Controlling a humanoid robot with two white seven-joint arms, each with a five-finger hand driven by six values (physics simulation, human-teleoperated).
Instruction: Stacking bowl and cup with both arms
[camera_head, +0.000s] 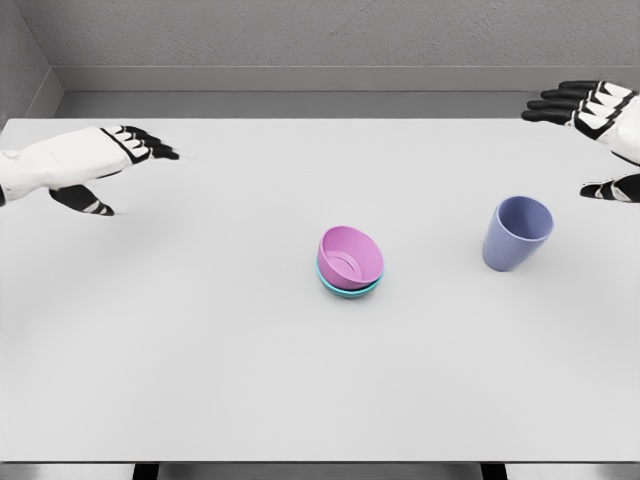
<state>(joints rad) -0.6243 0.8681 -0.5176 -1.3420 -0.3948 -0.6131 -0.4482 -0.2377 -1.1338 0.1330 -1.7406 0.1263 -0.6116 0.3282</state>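
A pink bowl (351, 258) sits in a teal bowl (349, 288) mid-table (200, 350). A cup (517, 233) stands alone. The left hand (105, 165) and right hand (595, 125) are spread, holding nothing.

My right hand (600, 120) is running off the picture's right edge, so its palm and wrist are showing only in part. My left hand (95, 160) is trailing out past the left edge at the forearm. Between the two hands, the pink bowl (351, 258) is covering nearly all of the teal bowl (349, 290) beneath it; only a thin rim is showing.
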